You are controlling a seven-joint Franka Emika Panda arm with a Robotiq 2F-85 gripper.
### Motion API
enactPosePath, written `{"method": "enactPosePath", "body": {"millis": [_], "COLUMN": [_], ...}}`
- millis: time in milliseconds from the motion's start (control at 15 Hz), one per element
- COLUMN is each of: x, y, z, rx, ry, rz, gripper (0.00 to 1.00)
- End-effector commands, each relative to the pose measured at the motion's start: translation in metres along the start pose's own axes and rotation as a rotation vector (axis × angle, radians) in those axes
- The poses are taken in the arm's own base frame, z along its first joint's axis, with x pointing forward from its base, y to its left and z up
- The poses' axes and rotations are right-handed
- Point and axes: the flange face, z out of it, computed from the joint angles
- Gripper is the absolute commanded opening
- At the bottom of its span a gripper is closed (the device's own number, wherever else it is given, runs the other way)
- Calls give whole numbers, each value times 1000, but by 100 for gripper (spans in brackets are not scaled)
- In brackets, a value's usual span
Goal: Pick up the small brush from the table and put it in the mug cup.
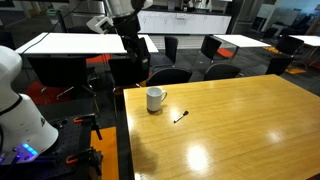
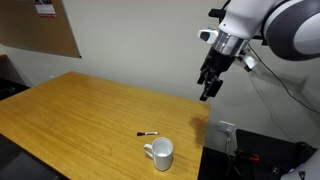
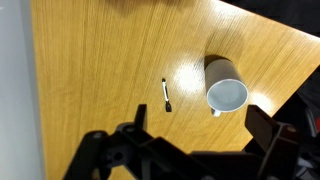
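Note:
The small brush (image 1: 181, 117) is a thin dark and white stick lying flat on the light-wood table (image 1: 240, 130), a little way from the white mug cup (image 1: 155, 98). Both also show in an exterior view, brush (image 2: 147, 133) and mug (image 2: 160, 153), and in the wrist view, brush (image 3: 165, 95) and mug (image 3: 225, 87). The mug stands upright and looks empty. My gripper (image 2: 208, 88) hangs high above the table's edge, well clear of both. In the wrist view its two fingers (image 3: 195, 125) are spread wide apart with nothing between them.
White-topped tables (image 1: 75, 43) with dark chairs (image 1: 170, 75) stand behind the wood table. A white robot body (image 1: 15, 100) is beside the table's edge. A cork board (image 2: 35, 25) hangs on the wall.

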Motion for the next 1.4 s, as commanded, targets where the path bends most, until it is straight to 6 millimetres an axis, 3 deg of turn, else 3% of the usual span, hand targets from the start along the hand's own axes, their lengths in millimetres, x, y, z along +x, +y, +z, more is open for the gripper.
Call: {"method": "enactPosePath", "body": {"millis": [0, 400, 800, 867, 1200, 1333], "x": [27, 53, 64, 56, 60, 63], "y": [5, 6, 8, 2, 2, 12], "z": [18, 50, 81, 76, 84, 93], "rx": [-17, -25, -3, -17, -13, -7], "ry": [44, 116, 83, 81, 67, 58], "rz": [-82, -113, -114, -94, -94, -67], "gripper": [100, 100, 100, 100, 100, 100]}}
